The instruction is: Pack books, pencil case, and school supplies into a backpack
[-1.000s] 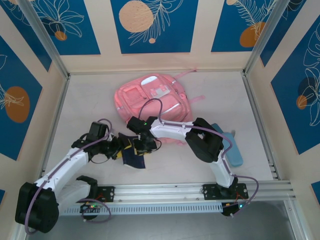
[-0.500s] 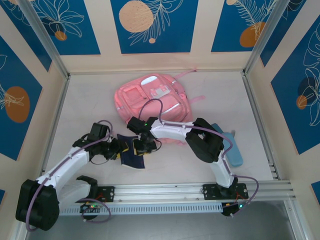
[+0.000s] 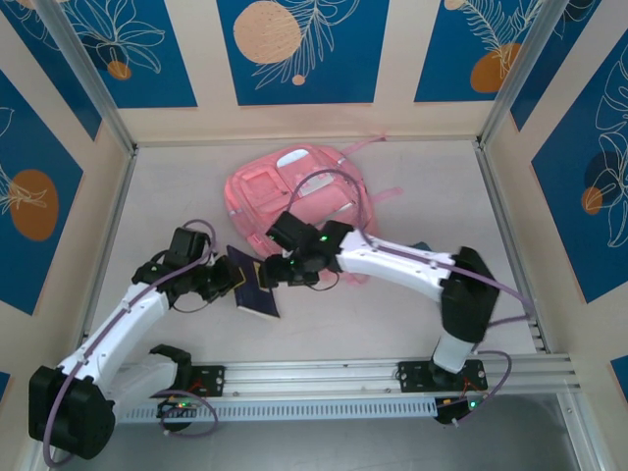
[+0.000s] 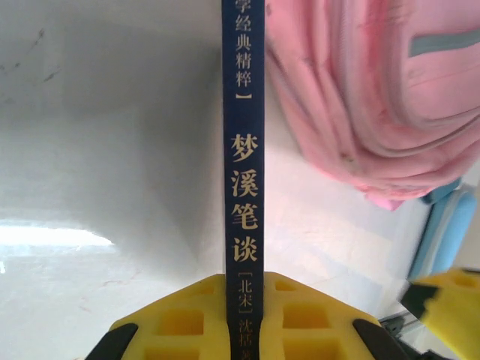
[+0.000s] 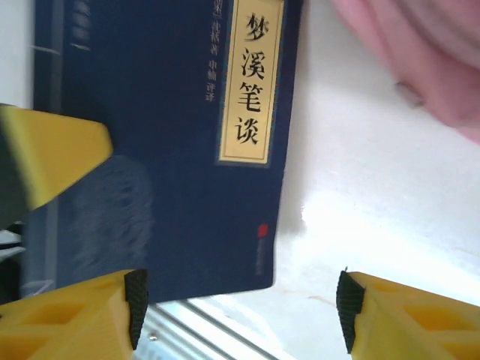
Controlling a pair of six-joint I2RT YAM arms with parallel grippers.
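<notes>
Spreading under both arms is a pale, faintly scuffed table (image 3: pixel 167 196), boxed in by cream walls (image 3: pixel 201 69) that carry blue panels (image 3: pixel 294 49) with white leaf drawings and orange discs. Aluminium posts (image 3: pixel 88 83) rise at the far corners. The left gripper (image 4: pixel 245 289) is clamped on the navy book (image 4: pixel 244 187), which stands edge-on between its yellow fingers with the spine running straight ahead of the jaws. Gold characters on the spine read 梦溪笔谈, with 北宋 in brackets nearest the jaws. The right gripper (image 5: pixel 240 300) has its jaws wide apart, and the book's cover lies ahead of them, towards the left finger. A cream label (image 5: pixel 251 82) on the cover repeats 梦溪笔谈 in black. The pink backpack (image 4: pixel 375 97) lies ahead and to the right of the left jaws. The light blue pencil case (image 4: pixel 446 232) lies off to their right.
</notes>
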